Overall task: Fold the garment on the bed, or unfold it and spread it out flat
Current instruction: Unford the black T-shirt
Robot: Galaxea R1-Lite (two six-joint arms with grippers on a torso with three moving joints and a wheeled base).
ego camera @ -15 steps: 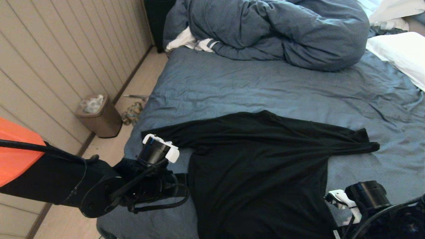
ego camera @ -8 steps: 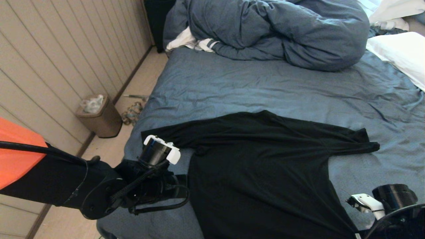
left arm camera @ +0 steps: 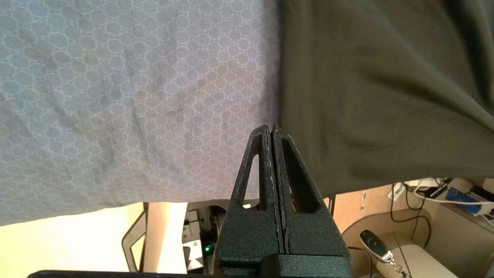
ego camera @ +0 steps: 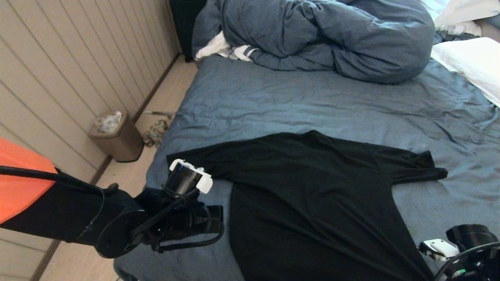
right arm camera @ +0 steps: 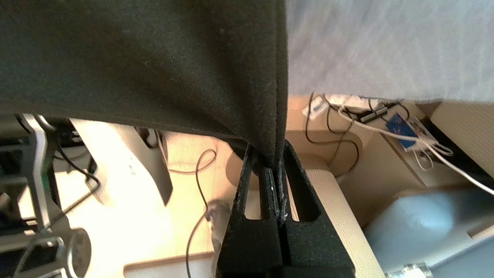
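Garment [ego camera: 312, 203] hem cut off by head view's bottom edge. Right gripper [right arm camera: 274, 170] fingertips hidden inside fabric fold. Garment's underside unseen.

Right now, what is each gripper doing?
Left gripper: shut, holding nothing, beside the black T-shirt edge.
Right gripper: shut on the T-shirt hem.

We see the bed [ego camera: 312, 101] w/ wrinkled blue sheet; on it: black garment [ego camera: 312, 195] spread near edge, bunched duvet [ego camera: 324, 35] & white pillow [ego camera: 472, 62] far side.
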